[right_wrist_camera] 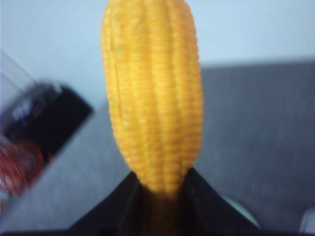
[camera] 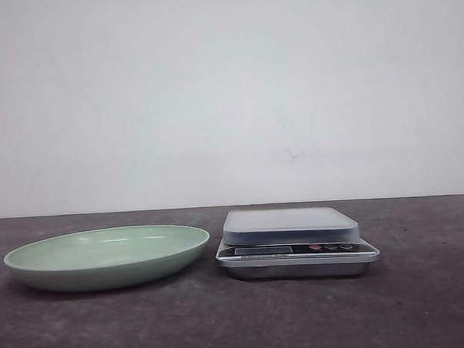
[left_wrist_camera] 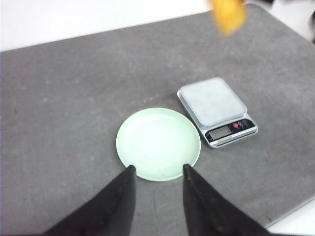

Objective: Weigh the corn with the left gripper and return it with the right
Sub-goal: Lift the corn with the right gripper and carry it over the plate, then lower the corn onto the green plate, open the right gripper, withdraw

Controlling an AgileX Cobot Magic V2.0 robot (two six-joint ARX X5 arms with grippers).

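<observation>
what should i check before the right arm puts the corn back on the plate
1. Grip on the corn: ok, the right gripper is shut on its lower end.
2. Plate free to receive: ok, nothing lies in it.
3. Scale platform cleared: ok, nothing on it.
4. Left gripper out of the way: not ok, it is partly open and hangs over the plate's near rim.
5. Corn over the plate: cannot tell; the left wrist view shows it high, beyond the scale, and blurred.
6. Scale display: cannot tell, too small to read.
</observation>
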